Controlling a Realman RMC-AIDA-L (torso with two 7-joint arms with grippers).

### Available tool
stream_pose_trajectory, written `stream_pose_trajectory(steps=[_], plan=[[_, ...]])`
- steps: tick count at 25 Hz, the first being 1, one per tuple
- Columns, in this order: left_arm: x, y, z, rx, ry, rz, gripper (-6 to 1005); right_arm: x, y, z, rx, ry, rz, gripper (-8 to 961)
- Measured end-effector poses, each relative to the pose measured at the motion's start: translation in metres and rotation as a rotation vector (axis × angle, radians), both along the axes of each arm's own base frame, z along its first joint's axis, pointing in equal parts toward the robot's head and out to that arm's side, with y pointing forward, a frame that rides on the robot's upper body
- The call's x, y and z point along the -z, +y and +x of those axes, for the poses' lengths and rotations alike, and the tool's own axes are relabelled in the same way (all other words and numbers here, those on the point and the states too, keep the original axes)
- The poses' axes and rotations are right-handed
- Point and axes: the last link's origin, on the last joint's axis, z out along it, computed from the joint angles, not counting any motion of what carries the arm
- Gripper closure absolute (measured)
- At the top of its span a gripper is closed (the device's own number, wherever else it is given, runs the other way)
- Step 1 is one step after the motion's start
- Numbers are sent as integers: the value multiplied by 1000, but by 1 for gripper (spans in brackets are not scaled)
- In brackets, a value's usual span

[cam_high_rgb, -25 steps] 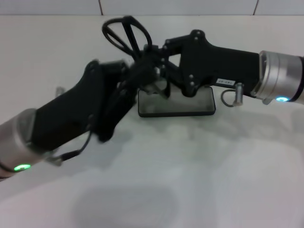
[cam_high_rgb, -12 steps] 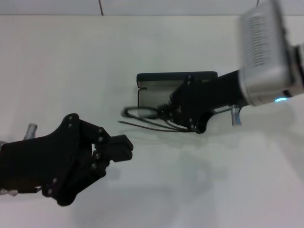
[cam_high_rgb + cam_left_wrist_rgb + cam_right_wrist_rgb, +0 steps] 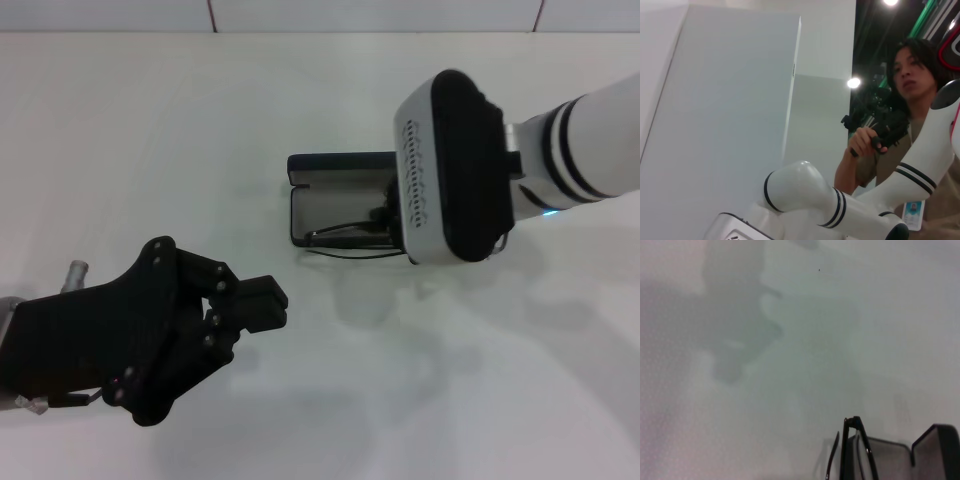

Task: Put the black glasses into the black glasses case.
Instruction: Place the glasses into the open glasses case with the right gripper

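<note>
The black glasses case [image 3: 338, 166] lies open at the table's middle, lid standing at the far side, grey tray toward me. The black glasses [image 3: 336, 233] sit low over the tray's near part, one thin arm reaching past its near edge. They run under my right arm's white wrist, which hides most of my right gripper [image 3: 383, 221], shut on them. In the right wrist view the black glasses [image 3: 852, 447] stand on edge just before the black glasses case [image 3: 936, 450]. My left gripper [image 3: 267, 305] hangs shut and empty at the lower left, well away from the case.
The white table [image 3: 180, 150] runs back to a tiled wall. The left wrist view points upward and shows my right arm's white links [image 3: 840, 212] and a person [image 3: 912, 100] holding a camera beyond the table.
The right arm has turned its wrist over the case and lowered the glasses toward the tray. The left gripper, drawn back to the lower left earlier, has barely moved.
</note>
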Motion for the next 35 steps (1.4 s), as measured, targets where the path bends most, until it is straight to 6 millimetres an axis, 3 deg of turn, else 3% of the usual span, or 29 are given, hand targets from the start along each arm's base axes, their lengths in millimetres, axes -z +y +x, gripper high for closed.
stream_pose_trajectory(steps=[8,19,35], plan=[[1,-1,-1,-6,-1,-1,953,12,6,1,-85,27,77,858],[3,-1,1,-9,-9,-1,953,29,16,20,-137,32,149,855],[4,0,2,-11,-14,0,953,35,20,27,-161,44,187,849]])
